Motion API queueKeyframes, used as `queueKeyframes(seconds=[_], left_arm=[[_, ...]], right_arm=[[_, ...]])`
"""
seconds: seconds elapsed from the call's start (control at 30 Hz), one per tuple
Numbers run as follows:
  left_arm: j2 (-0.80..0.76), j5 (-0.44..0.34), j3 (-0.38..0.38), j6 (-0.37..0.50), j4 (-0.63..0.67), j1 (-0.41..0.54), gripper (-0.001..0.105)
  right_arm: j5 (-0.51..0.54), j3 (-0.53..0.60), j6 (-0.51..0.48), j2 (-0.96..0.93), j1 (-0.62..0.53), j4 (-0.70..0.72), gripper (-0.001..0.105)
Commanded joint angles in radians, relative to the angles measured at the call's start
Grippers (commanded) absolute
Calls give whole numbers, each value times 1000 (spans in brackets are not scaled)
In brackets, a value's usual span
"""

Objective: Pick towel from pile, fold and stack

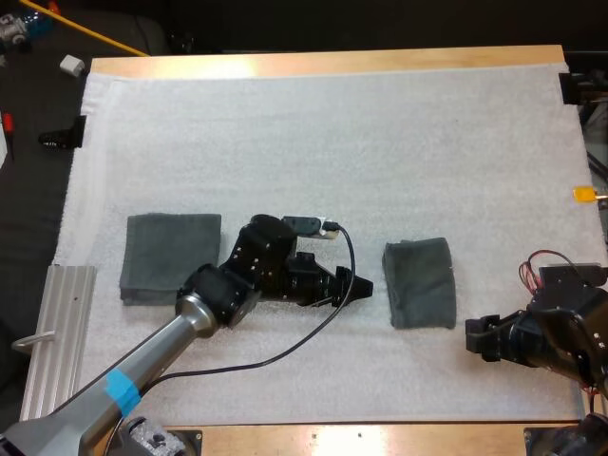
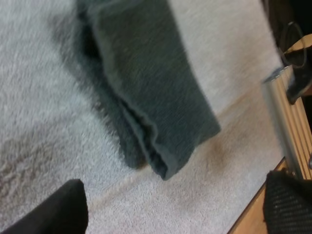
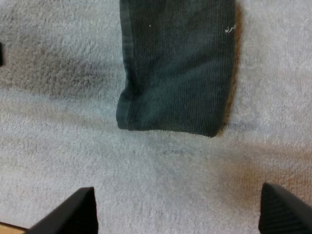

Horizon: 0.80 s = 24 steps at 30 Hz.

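White mat (image 1: 332, 123) covers the wooden worktop (image 1: 380, 439), w/ dark floor (image 1: 28, 218) alongside. L end effector (image 1: 364, 286) is well above the mat's middle, fingers (image 2: 53, 209) wide apart, holding nothing. R end effector (image 1: 475, 338) is over the mat's front-right part, fingers (image 3: 285, 209) also wide, empty. Towels: 2, both dark grey-green, folded flat. Near towel (image 1: 420, 282) lies btwn the 2 end effectors, just ahead of each, touching neither. Far towel (image 1: 171, 256) lies behind the L end effector, beside its arm, well apart from the other. 1 ribbed metal plate (image 1: 57, 332) sits at the worktop edge past it.
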Motion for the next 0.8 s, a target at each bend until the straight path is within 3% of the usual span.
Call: queueKeyframes(seconds=[0.0,0.33,0.77], left_arm=[[46,-2,-6,-26,-50,-14,71],[315,38,-22,-149,-242,-63,71],[508,63,-130,-229,-231,-66,71]], right_arm=[[4,-6,-8,-3,1,8,66],[8,-7,-13,-3,2,10,66],[9,-8,-14,-2,3,18,66]])
